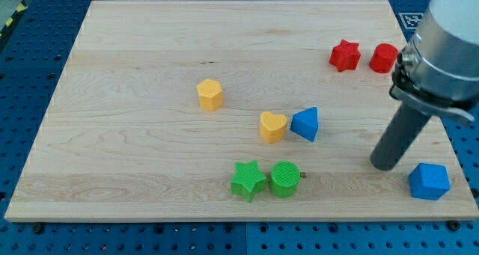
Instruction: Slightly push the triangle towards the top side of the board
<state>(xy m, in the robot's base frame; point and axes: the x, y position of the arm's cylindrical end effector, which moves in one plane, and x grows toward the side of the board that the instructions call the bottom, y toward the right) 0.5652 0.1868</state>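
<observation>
The blue triangle (305,124) lies right of the board's middle, touching or almost touching a yellow heart (272,126) on its left. My tip (385,165) rests on the board to the right of the triangle and a little lower, well apart from it. The rod rises up and to the right into the arm at the view's right edge.
A blue cube sits just right of my tip near the board's lower right corner. A green star (248,180) and green cylinder (284,179) lie below the triangle. A yellow hexagon (210,94) is left of centre. A red star (344,55) and red cylinder (384,57) sit at top right.
</observation>
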